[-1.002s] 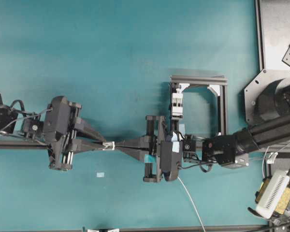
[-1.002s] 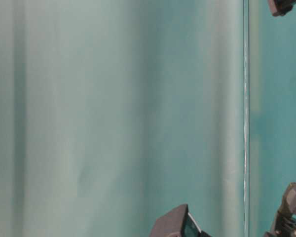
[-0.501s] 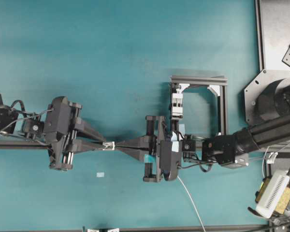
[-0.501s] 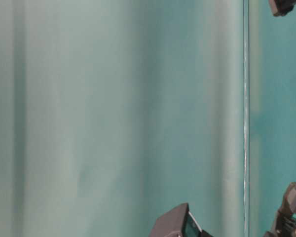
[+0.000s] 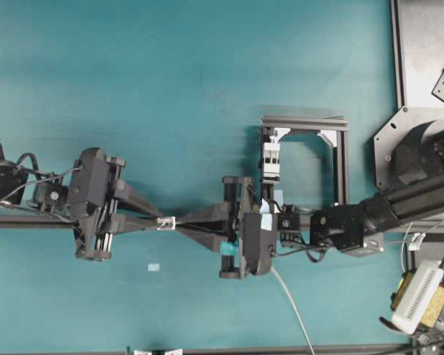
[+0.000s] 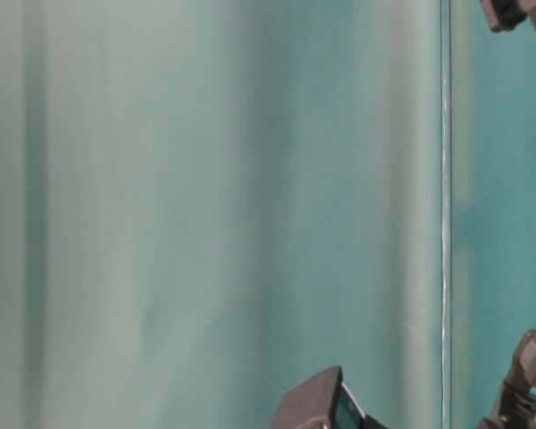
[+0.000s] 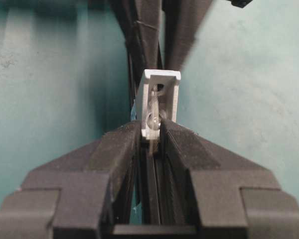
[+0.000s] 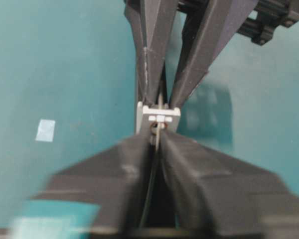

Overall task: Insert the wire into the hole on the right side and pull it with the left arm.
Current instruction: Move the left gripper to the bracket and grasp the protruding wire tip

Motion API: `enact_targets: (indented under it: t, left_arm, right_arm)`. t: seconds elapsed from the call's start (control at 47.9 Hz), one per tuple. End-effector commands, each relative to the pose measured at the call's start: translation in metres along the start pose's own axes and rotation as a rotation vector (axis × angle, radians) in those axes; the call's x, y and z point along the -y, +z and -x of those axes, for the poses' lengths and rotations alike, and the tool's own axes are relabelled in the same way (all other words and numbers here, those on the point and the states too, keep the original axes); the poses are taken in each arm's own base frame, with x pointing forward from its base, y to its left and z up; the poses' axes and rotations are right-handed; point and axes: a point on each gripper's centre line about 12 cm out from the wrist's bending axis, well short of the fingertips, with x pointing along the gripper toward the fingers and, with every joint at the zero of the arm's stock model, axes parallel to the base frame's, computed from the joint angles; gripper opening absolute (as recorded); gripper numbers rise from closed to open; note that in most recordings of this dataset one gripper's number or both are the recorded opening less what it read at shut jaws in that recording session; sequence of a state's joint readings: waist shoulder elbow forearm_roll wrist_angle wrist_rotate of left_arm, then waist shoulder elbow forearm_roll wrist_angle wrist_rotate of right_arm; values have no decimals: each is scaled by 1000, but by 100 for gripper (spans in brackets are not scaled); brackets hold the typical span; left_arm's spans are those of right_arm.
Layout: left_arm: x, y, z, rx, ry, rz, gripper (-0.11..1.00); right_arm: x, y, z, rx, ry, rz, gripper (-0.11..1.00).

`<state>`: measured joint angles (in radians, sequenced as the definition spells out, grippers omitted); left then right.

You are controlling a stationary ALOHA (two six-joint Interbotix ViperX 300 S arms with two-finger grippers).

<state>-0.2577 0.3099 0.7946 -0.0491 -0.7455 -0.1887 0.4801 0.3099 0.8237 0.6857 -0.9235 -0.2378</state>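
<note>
The tiny silver-white bracket point(image 5: 166, 221) stands between the two grippers at the middle left of the teal table. Its hole point(image 8: 154, 128) faces my right gripper point(image 8: 157, 139), and the thin wire point(image 8: 149, 174) runs through it. The right fingers stand slightly apart on either side of the wire and are blurred; this gripper point(image 5: 179, 222) is open. On the bracket's point(image 7: 159, 94) far side, the left arm's gripper point(image 7: 150, 130) is shut, its tips gripping the bracket, with the wire's end free between them. Seen from overhead, the left gripper point(image 5: 157, 220) touches the bracket.
A black frame holding a white clamp block point(image 5: 271, 159) stands behind the right wrist. A thicker white cable point(image 5: 292, 303) trails toward the front edge. A pale blue tape scrap point(image 5: 154, 267) lies in front of the bracket. The table-level view shows only teal backdrop and arm corners.
The right gripper's fingers have spread apart off the wire. The left gripper and the bracket have stayed where they were.
</note>
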Motion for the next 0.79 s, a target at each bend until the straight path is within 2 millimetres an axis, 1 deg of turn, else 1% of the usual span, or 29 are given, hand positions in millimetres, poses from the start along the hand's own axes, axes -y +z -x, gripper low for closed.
enact_targets:
  t: [0.0, 0.084, 0.104, 0.125, 0.355, 0.772]
  left_arm:
    - [14, 11, 1, 30, -37, -10, -6]
    - [15, 11, 1, 29, -39, -11, -6]
    - [15, 10, 1, 28, -39, -11, -6]
    - [15, 10, 1, 28, -40, -12, -6]
    - [15, 10, 1, 26, -39, -11, -6]
    - [19, 21, 7, 8, -41, -14, -6]
  right_arm:
    - [-1, 15, 1, 36, 7, -20, 53]
    - [-2, 18, 3, 42, 10, -20, 76]
    - [-1, 18, 3, 43, 8, -22, 81]
    - [-1, 19, 3, 44, 8, -22, 83]
    - [1, 21, 8, 38, 13, -25, 83]
    - [1, 19, 9, 25, 17, -25, 82]
